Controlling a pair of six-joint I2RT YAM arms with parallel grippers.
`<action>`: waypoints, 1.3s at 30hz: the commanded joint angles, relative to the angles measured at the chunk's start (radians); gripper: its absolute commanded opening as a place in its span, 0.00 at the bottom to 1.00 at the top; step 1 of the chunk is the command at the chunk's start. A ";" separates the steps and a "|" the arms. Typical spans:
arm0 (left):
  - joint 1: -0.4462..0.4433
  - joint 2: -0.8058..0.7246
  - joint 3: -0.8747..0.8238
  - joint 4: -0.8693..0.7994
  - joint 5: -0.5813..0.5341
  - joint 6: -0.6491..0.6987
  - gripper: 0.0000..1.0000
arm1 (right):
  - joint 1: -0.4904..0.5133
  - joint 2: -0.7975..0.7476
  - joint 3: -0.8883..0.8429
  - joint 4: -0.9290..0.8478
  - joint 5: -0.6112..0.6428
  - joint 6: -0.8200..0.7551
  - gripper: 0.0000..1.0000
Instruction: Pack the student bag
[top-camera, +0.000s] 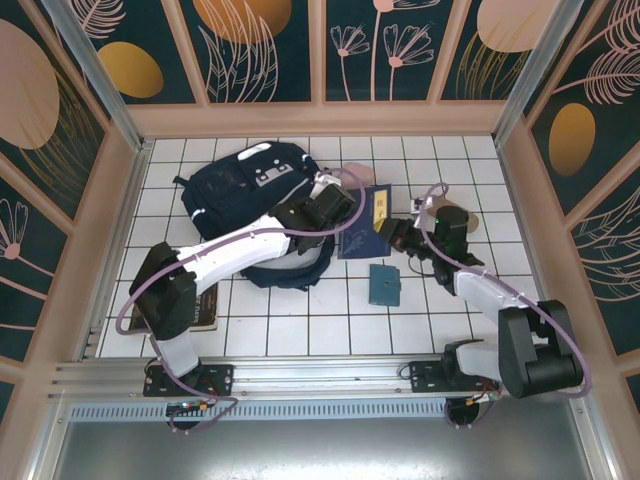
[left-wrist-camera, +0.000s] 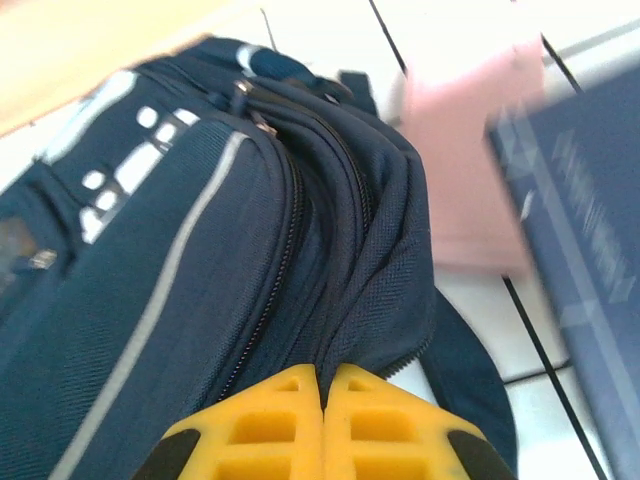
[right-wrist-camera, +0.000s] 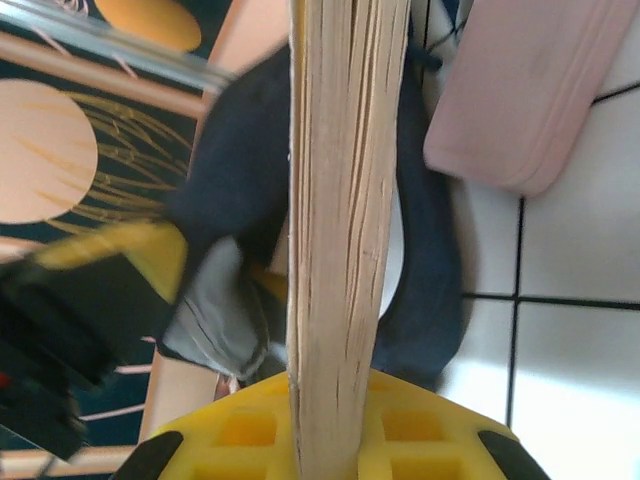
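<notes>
Flanking student bag (top-camera: 230, 195): book (top-camera: 362, 228) (gold lettering illegible)

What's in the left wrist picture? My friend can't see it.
A big navy bag sits close up, the left gripper shut at its zip edge. A pink case and a navy book are on the right.

A robot test booth is shown: a left arm (top-camera: 235, 250) and right arm (top-camera: 480, 285) are bolted to a rail (top-camera: 320, 372), and a tiled table (top-camera: 300, 335) is ringed by painted walls (top-camera: 260, 50).
</notes>
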 joint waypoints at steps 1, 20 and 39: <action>0.003 -0.045 0.060 -0.007 -0.104 -0.008 0.00 | 0.071 0.051 -0.007 0.144 0.017 0.067 0.00; 0.005 -0.143 0.013 0.103 0.085 0.052 0.00 | 0.309 0.548 0.337 0.490 0.148 0.264 0.00; 0.005 -0.182 -0.023 0.164 0.165 0.071 0.00 | 0.452 1.013 0.872 0.445 0.239 0.360 0.36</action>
